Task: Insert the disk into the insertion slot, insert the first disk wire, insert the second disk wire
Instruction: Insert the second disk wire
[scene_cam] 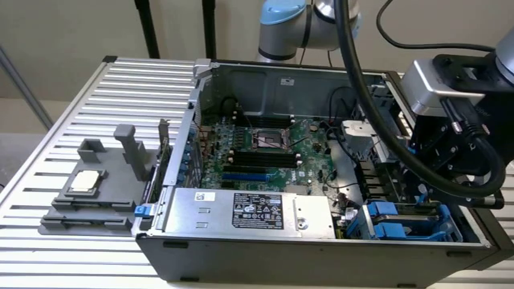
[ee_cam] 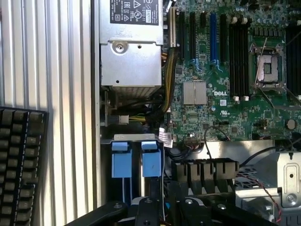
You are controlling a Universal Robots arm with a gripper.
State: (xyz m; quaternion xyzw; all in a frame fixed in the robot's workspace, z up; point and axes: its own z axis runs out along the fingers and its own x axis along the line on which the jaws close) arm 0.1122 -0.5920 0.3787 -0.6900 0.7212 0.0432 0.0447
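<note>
Claw (ee_cam: 162, 212) hanging over the blue-railed slot (ee_cam: 134, 162) at the case's near right corner.
The claw's black base is sitting nearest the wrist camera, just above the blue tabs; I cannot tell whether it is spread or pinching anything. The disk is seemingly sitting low in the slot between the rails, so it is staying aligned. "DELL" is reading white on the board (ee_cam: 225, 56); the supply box (scene_cam: 241, 211) label is too small to read.

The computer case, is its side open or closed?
Open. The computer case has no side cover on, so you look straight in at the green board, the silver power-supply box and the blue rails.
</note>
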